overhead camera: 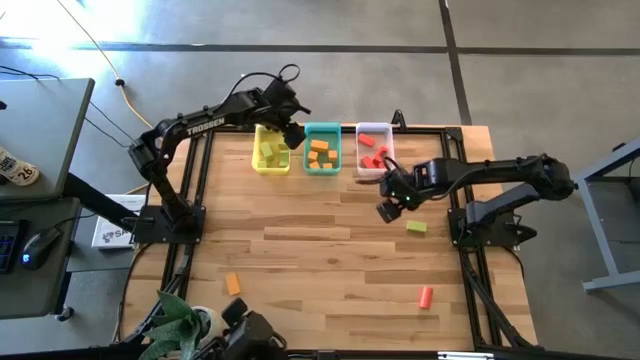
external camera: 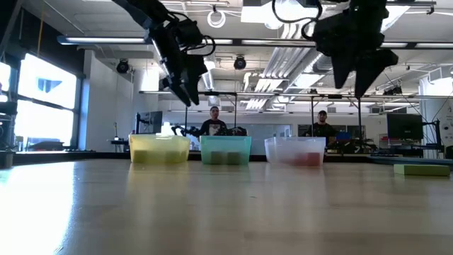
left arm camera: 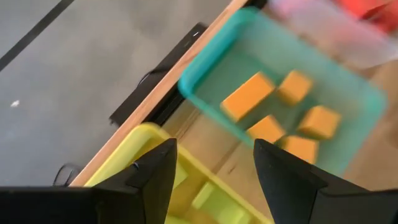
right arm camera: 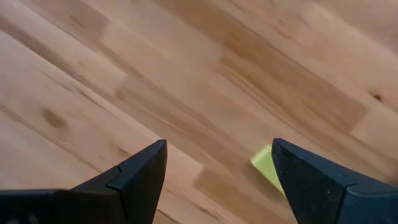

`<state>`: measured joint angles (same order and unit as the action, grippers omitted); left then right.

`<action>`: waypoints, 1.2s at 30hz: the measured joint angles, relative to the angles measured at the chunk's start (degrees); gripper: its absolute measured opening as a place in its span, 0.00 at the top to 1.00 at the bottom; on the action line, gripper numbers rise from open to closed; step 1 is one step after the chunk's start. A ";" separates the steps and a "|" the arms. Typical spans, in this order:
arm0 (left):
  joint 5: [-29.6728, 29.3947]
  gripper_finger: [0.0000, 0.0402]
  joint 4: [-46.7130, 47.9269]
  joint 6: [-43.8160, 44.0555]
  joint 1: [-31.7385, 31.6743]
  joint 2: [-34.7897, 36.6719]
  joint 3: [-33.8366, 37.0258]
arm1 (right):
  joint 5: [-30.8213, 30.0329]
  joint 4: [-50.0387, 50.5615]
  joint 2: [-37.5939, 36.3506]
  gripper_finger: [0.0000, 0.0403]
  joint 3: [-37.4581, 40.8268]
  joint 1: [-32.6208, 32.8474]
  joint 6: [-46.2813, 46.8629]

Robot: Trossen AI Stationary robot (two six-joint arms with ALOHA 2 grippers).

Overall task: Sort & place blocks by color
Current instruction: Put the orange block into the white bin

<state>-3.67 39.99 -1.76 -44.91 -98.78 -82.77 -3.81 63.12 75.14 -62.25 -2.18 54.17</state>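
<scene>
Three bins stand in a row at the table's far edge: a yellow bin (overhead camera: 271, 152) with light green blocks (left arm camera: 202, 196), a teal bin (overhead camera: 321, 149) with several orange blocks (left arm camera: 247, 96), and a clear bin (overhead camera: 374, 148) with red blocks (overhead camera: 372, 158). My left gripper (overhead camera: 292, 135) hangs open above the yellow bin's side nearest the teal bin, holding nothing (left arm camera: 214, 149). My right gripper (overhead camera: 388, 208) hovers open over bare table (right arm camera: 217, 149), just left of a loose green block (overhead camera: 416, 227) that lies flat on the wood (right arm camera: 266, 165).
An orange block (overhead camera: 233, 284) lies near the front left and a red block (overhead camera: 425, 295) near the front right of the table. A plant (overhead camera: 180, 325) stands at the front left corner. The middle of the table (overhead camera: 320, 240) is bare wood.
</scene>
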 joint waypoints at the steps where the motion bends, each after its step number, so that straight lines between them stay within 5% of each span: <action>1: 0.72 0.50 0.04 0.00 0.44 0.00 -0.64 | 0.09 0.80 -0.01 0.31 0.38 0.59 0.02; 8: 3.62 0.50 -0.04 -3.07 4.17 0.00 -3.07 | 2.53 1.68 -0.01 0.31 4.08 4.71 1.10; 16: 3.64 0.50 0.07 -6.22 8.30 0.00 -3.07 | 13.27 1.33 0.01 0.31 7.03 11.54 19.73; 36: 3.45 0.50 -0.39 -5.50 10.04 0.00 -3.07 | 10.13 -2.17 0.08 0.31 7.03 35.01 69.25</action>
<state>-0.22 39.59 -7.26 -34.88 -98.78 -85.84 6.32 60.95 75.22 -55.22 32.83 123.43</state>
